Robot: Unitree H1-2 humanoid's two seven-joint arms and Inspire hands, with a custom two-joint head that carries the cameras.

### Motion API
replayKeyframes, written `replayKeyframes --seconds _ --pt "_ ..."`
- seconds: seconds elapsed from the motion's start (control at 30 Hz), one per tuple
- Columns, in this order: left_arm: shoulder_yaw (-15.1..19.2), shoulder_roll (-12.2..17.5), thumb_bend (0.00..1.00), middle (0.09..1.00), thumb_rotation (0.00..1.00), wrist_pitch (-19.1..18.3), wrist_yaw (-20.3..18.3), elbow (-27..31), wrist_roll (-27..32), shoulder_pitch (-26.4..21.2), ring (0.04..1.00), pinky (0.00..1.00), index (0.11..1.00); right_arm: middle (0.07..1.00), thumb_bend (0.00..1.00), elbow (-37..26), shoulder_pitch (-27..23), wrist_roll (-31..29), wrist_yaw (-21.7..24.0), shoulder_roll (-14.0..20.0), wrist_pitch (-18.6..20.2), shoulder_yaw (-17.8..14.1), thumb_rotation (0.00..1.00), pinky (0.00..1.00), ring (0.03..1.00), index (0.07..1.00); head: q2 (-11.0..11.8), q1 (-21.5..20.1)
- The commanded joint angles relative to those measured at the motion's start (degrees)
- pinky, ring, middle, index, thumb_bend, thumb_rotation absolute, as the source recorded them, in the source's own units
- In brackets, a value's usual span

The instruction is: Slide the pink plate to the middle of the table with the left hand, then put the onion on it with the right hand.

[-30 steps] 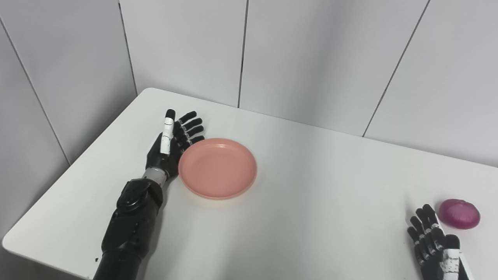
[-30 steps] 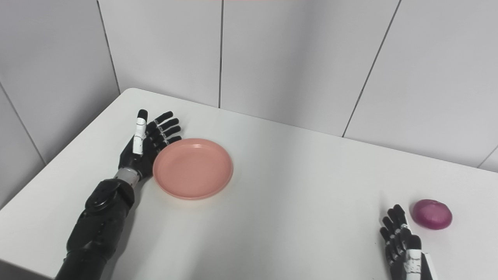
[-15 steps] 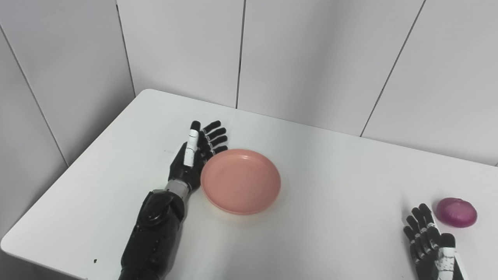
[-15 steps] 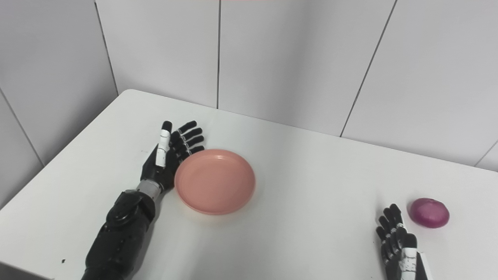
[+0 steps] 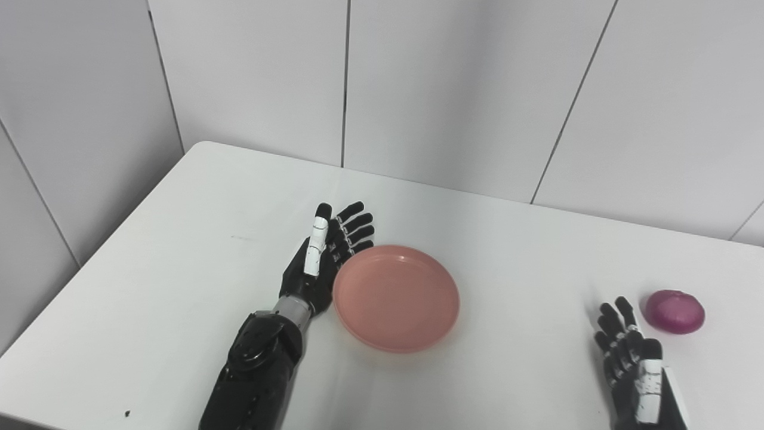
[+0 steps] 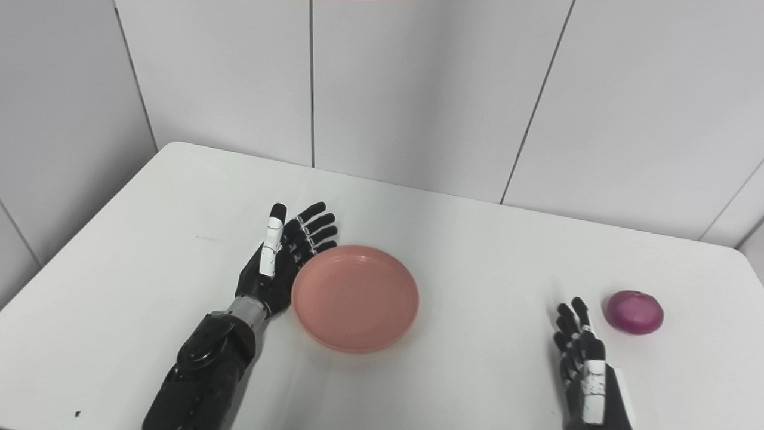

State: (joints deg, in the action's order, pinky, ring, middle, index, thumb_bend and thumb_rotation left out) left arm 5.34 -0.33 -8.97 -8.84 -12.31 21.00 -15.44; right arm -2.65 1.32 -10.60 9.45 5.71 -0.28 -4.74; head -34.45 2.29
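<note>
The pink plate (image 5: 397, 297) lies flat on the white table (image 5: 179, 251), a little left of the table's middle. My left hand (image 5: 325, 257) is open, fingers straight, its palm side against the plate's left rim. The purple onion (image 5: 675, 311) rests on the table at the far right. My right hand (image 5: 630, 358) is open and empty, low at the front right, just left of and nearer than the onion, apart from it.
Grey wall panels (image 5: 418, 89) stand close behind the table's far edge and along its left side. A small dark speck (image 5: 127, 413) lies near the front left edge. The table's right corner shows in the right eye view (image 6: 743, 257).
My left hand has pushed the plate to the right across the table, staying against its left rim. The camera has also turned to the right. The onion and right hand have kept their places.
</note>
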Motion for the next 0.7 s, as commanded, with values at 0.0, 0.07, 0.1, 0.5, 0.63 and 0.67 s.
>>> replayKeyframes --seconds 0.0,0.07,0.1,0.5,0.63,0.67 --pt "-0.81 -0.41 0.74 0.854 0.94 -6.38 0.13 -1.61 0.33 2.72 0.881 0.89 0.85 0.958 0.77 3.06 1.97 0.34 -0.58 -3.13 -0.65 1.92 1.0 1.0 0.996 1.0 -0.43 -2.02" --pt "-0.93 -0.18 0.74 0.854 0.93 -6.98 -0.7 -1.96 0.85 3.17 0.873 0.89 0.851 0.945 0.81 2.9 1.73 1.45 -1.8 -4.05 0.17 2.42 0.99 1.0 0.982 1.0 -0.89 -4.54" --pt "-0.9 -0.04 0.74 0.856 0.93 -7.05 -1.25 -2.47 1.18 3.31 0.869 0.89 0.852 0.944 0.83 2.97 1.58 2.33 -2.36 -4.4 0.23 2.74 0.98 1.0 0.98 1.0 -1.05 -5.85" --pt "-0.82 3.41 0.76 0.852 0.88 -8.72 -5.83 -7.98 4.12 2.28 0.871 0.86 0.834 0.95 0.9 4.34 -0.98 5.12 -6.38 -9.45 0.11 4.33 0.97 1.0 0.99 1.0 -1.09 -16.59" --pt "-0.76 4.06 0.74 0.845 0.89 -8.63 -6.21 -9.36 4.26 1.12 0.856 0.83 0.831 0.941 0.92 4.4 -2.16 5.23 -7.89 -10.43 0.9 3.98 0.96 1.0 0.98 1.0 -0.58 -18.27" --pt "-0.65 4.11 0.75 0.851 0.89 -8.54 -6.32 -9.79 4.36 0.83 0.861 0.84 0.835 0.941 0.92 4.57 -2.4 5.03 -8.02 -10.5 0.93 3.9 0.96 1.0 0.981 0.998 -0.26 -18.62"
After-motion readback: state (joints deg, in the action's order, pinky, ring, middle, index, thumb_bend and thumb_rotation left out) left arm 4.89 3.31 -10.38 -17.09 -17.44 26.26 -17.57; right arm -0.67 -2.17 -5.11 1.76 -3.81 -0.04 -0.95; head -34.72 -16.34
